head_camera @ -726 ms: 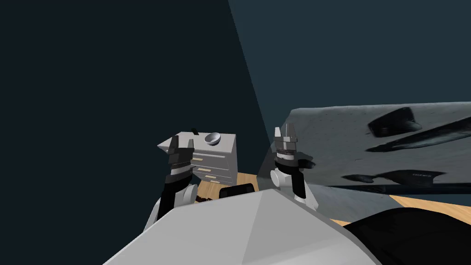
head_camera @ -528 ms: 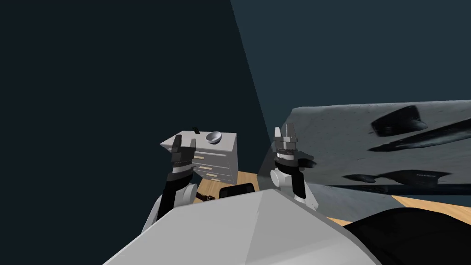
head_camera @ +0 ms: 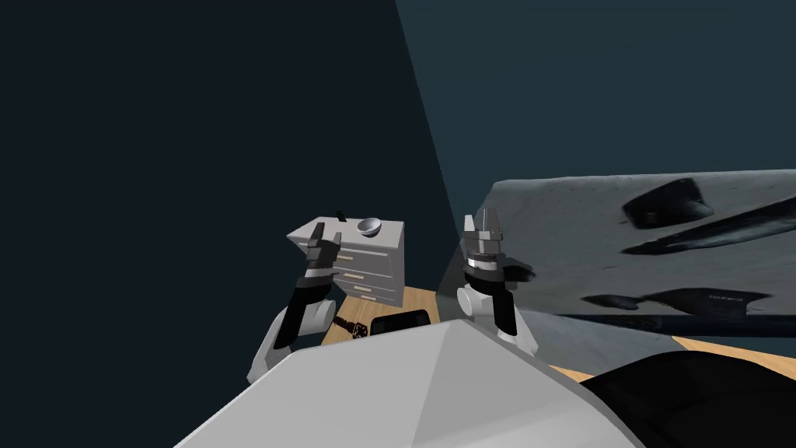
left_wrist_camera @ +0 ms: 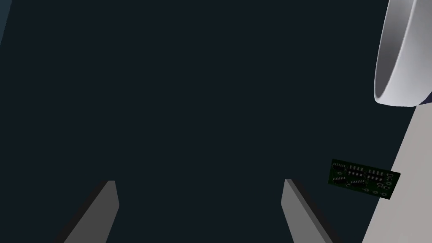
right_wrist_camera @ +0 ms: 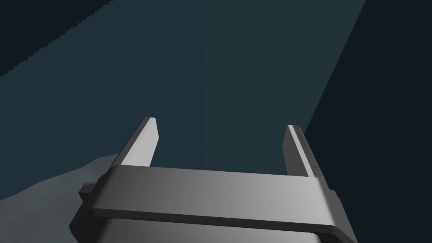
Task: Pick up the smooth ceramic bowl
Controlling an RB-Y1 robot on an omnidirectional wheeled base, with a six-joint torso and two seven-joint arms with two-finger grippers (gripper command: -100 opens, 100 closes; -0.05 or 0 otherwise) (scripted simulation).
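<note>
A pale grey, smooth bowl point(head_camera: 368, 226) sits on top of a light grey chest of drawers point(head_camera: 371, 264). In the left wrist view the bowl point(left_wrist_camera: 400, 55) lies off to one side of my left gripper point(left_wrist_camera: 200, 185), beyond its finger point(left_wrist_camera: 297, 209) and apart from it. That gripper is open with nothing between the fingers. In the head view the left gripper point(head_camera: 319, 230) hovers at the chest's front left corner, left of the bowl. My right gripper point(head_camera: 486, 220) is held up by the bed's edge, and in the right wrist view it point(right_wrist_camera: 221, 126) stands open and empty.
A small dark green circuit board point(left_wrist_camera: 363, 178) lies on the chest's top point(left_wrist_camera: 407, 198), near the bowl. A grey bed point(head_camera: 591, 233) with dark shapes on it spreads to the right. Dark walls meet in a corner behind the chest. Wooden floor point(head_camera: 416, 299) shows below.
My left arm has reached forward and to the right, bringing its gripper up to the chest's front left corner. The whole picture has shifted slightly right. The right arm has not moved.
</note>
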